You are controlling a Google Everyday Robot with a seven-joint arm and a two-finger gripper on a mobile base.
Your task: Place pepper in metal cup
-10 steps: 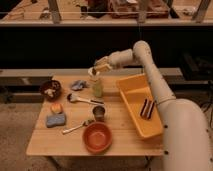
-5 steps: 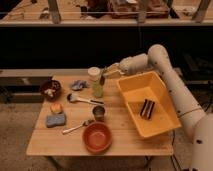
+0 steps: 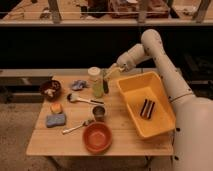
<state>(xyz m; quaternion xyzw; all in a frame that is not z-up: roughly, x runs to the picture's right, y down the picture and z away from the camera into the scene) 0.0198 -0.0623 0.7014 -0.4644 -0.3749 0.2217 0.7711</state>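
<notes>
- A brown bowl (image 3: 50, 89) sits far left of the metal cup (image 3: 99, 112) and behind it, and a blue sponge (image 3: 55, 120) lies to the cup's left.
- An orange bowl (image 3: 97, 137) rests just in front of the cup.
- A cream-lidded jar (image 3: 95, 82) stands behind the cup. The pepper (image 3: 105, 85) hangs from the gripper beside the jar, apart from the cup.
- The gripper (image 3: 109, 74) hangs behind the cup, holding the pepper by its top. Its jaws are closed on the pepper.
- A yellow tray (image 3: 131, 85) lies right of the cup.

Light wooden table (image 3: 60, 141) on speckled floor (image 3: 15, 131), dark shelving (image 3: 55, 23) behind.
</notes>
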